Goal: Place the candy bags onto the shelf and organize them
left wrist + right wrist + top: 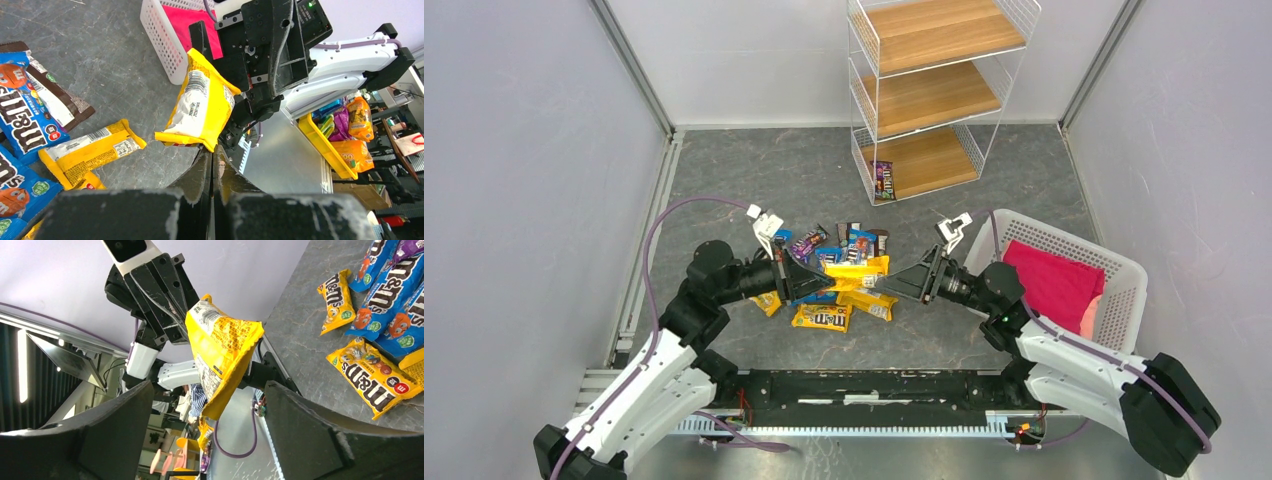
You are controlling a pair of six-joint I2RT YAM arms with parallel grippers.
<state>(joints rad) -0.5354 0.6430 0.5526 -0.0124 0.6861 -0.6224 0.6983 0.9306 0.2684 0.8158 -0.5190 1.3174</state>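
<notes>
My left gripper [822, 280] [212, 152] is shut on a corner of a yellow candy bag [864, 268] [200, 105] and holds it above the table. My right gripper [888, 285] [209, 390] is open, its fingers wide on either side of the bag's [222, 350] other end, not touching it. Several blue, yellow, brown and purple candy bags [829, 300] lie in a pile under the grippers. The white wire shelf [934, 100] stands at the back. One dark candy bag [883, 180] stands at the left of its bottom tier.
A white lattice basket [1114, 270] holding a pink cloth [1054, 280] sits to the right, just behind my right arm. Grey walls close in on both sides. Blue [20, 110] and yellow [85, 150] bags lie flat below the held bag.
</notes>
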